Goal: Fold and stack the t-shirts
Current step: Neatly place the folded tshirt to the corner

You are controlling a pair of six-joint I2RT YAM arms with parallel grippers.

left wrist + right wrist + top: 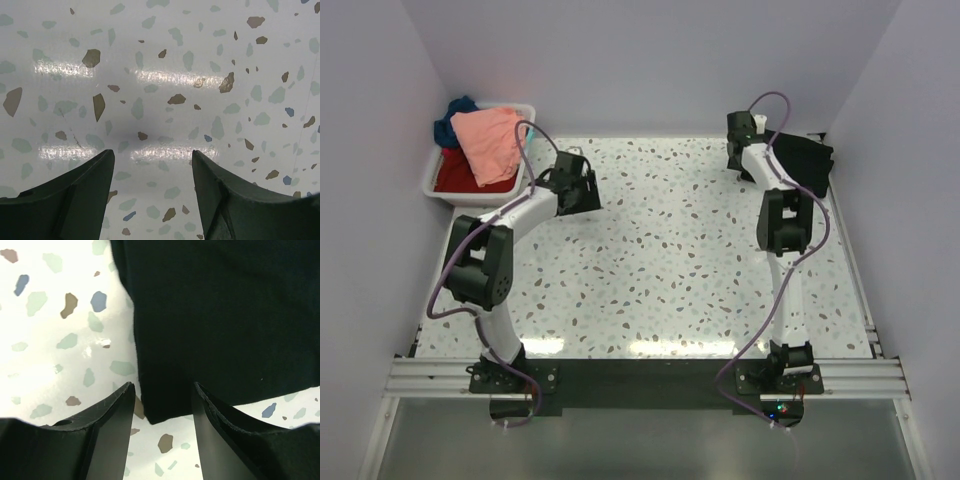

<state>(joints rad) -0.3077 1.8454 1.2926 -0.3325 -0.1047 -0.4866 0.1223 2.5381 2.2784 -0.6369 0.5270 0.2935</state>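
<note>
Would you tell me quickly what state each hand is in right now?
Left hand: open, empty.
Right hand: open, straddling the black shirt corner, not gripping.

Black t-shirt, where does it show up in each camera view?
Top external: black t-shirt at the far right corner.
Left wrist: not in it.
Right wrist: fills the upper right, its corner between the jaws of the right end effector.
Shared landmark: the speckled tabletop.

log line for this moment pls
left gripper open over table | right gripper open astride black t-shirt corner | pink t-shirt in bin
</note>
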